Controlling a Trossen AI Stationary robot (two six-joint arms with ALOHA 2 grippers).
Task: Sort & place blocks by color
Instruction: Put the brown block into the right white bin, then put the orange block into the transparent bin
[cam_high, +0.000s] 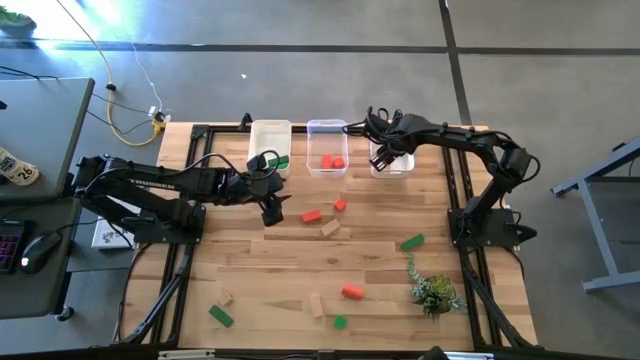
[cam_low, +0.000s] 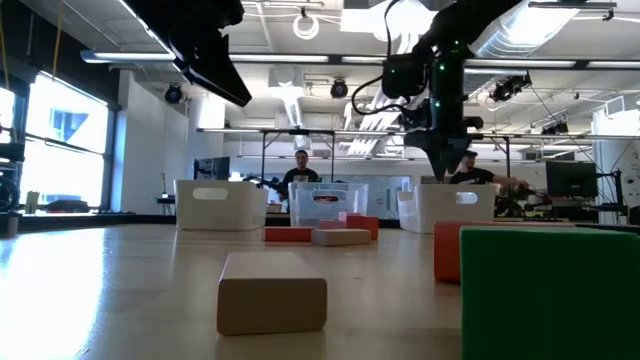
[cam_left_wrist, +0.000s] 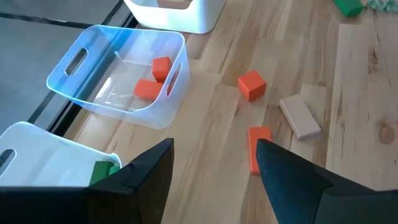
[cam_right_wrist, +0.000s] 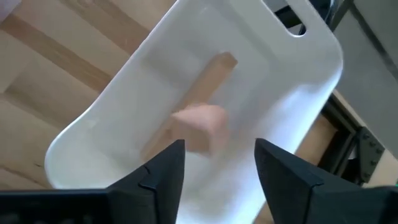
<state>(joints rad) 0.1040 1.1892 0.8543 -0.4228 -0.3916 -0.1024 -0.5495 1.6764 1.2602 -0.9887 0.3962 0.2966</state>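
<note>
High view. Three bins in a row at 12 o'clock on the table (cam_high: 250, 270): left bin (cam_high: 270, 132) holding two green blocks (cam_high: 283, 161); middle bin (cam_high: 327, 130) holding red blocks (cam_high: 333, 160); right bin (cam_high: 392, 168). Left gripper (cam_high: 273, 208) hangs over the table just below the left bin; right gripper (cam_high: 383, 152) over the right bin. Loose blocks on the table: red ones (cam_high: 311, 215) near centre, a wood one (cam_high: 330, 229) beside them, green bar (cam_high: 412, 241) toward 3 o'clock, red block (cam_high: 352, 292), green pieces (cam_high: 221, 316) and wood pieces (cam_high: 316, 304) toward 6 o'clock. Plant (cam_high: 433, 293) at 4 o'clock

Low view. Wood block (cam_low: 272, 291) and green block (cam_low: 549, 293) nearest the lens; bins behind; people in the room beyond

Left wrist view. Fingers (cam_left_wrist: 149, 174) part open, holding nothing. Red bar (cam_left_wrist: 259, 146), red cube (cam_left_wrist: 252, 84) and wood block (cam_left_wrist: 300, 116) lie ahead on the table; two red blocks in the clear bin

Right wrist view. Fingers (cam_right_wrist: 163, 168) parted and empty, above the white bin; a long wood bar (cam_right_wrist: 208, 81) lies inside, and a pale blurred block (cam_right_wrist: 202, 121), apparently in mid-drop

Handling, by judgement. Blocks look light, rigid, smooth-faced; flat sides suit a pinch across the short width at mid-length
</note>
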